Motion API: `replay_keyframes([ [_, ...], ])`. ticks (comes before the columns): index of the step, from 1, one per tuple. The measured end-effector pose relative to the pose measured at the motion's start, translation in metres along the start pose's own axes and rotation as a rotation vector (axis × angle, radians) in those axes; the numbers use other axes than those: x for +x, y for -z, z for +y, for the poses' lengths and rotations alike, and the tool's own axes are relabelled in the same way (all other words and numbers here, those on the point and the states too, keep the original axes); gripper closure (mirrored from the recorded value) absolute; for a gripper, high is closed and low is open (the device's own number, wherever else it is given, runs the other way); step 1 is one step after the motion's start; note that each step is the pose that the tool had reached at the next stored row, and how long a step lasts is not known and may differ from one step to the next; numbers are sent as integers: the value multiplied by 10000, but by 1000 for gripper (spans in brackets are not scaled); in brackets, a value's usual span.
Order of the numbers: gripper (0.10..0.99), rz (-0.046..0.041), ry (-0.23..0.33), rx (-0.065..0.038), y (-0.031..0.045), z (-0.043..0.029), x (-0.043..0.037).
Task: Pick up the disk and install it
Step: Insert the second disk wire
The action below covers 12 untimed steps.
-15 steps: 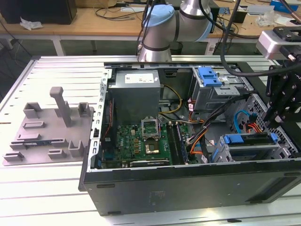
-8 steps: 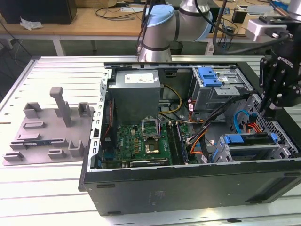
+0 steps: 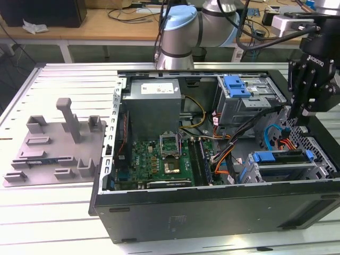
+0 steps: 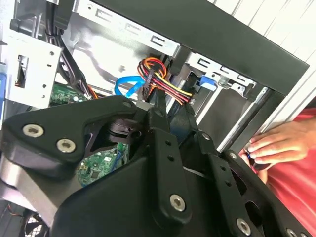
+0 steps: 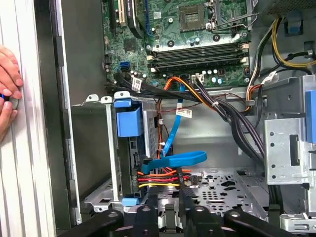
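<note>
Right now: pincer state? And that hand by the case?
The pincer: part open, nothing visible between its tips, close to the coloured cables inside the case.
The hand: resting at the case's outer edge; whether it holds anything cannot be told.

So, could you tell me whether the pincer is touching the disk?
Apart: in the exterior view the pincer hangs above the disk, with a clear gap between.

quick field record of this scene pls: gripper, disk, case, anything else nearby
gripper: over the open computer case's drive-bay corner, at the exterior view's right
fingers: part open
disk: blue-framed, sitting in the drive cage inside the case; not held
computer case: lying on its side, open, motherboard exposed
cables: red, yellow and orange bundle plus a blue ribbon near the gripper
person's hand: resting at the case's edge
grey fixture: on the table beside the case
</note>
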State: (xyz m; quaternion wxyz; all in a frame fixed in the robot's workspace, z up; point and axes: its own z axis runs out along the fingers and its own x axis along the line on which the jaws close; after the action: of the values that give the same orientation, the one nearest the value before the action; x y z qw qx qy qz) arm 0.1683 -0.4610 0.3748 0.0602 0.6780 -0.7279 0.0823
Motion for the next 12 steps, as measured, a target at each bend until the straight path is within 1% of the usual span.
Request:
replay_keyframes([
  [1,773,43,1,3,2,1,-13],
  [6,773,56,3,-2,-1,1,-15],
  [7,773,209,47,-158,-2,-1,-20],
  [8,773,442,113,-379,-1,0,-20],
  [10,773,746,203,-674,1,1,-22],
  [11,773,947,266,-872,1,1,-24],
  [12,773,1226,345,-1108,1,1,-31],
])
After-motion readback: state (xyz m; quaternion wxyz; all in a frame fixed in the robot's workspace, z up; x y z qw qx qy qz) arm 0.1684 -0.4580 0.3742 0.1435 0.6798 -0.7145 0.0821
